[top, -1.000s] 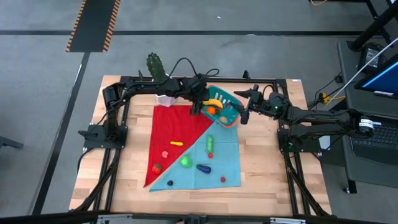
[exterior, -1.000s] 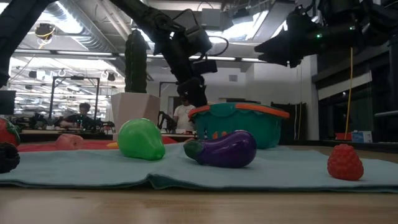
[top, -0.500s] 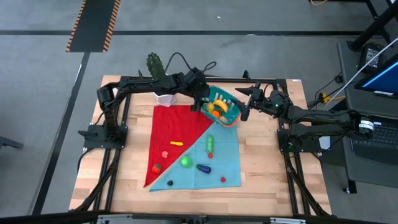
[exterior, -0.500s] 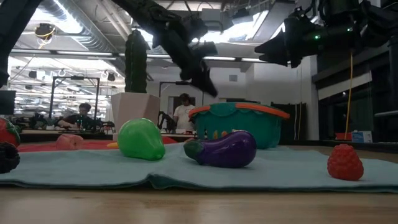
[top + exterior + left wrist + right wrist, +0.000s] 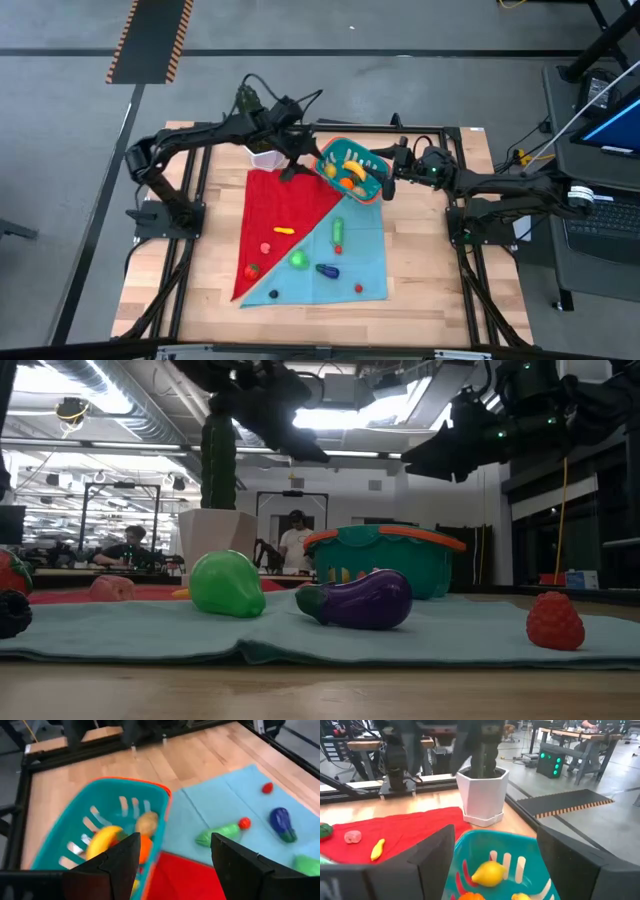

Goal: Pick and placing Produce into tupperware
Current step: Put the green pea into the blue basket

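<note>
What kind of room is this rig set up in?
Most likely an open robotics lab or workshop: exposed silver ceiling ducts, more wooden workbenches behind, and a seated person working at a far desk. Yellow-and-black hazard tape marks the grey floor.

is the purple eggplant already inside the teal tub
No, the eggplant lies on the blue cloth in front of the tub.

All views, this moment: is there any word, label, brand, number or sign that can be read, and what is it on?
None can be read.
The teal tub, the toy produce, the white pot and the cloth show no print.
The monitor at the high view's right edge is lit, but its content is too small to read.
The striped floor marking carries no characters.
</note>
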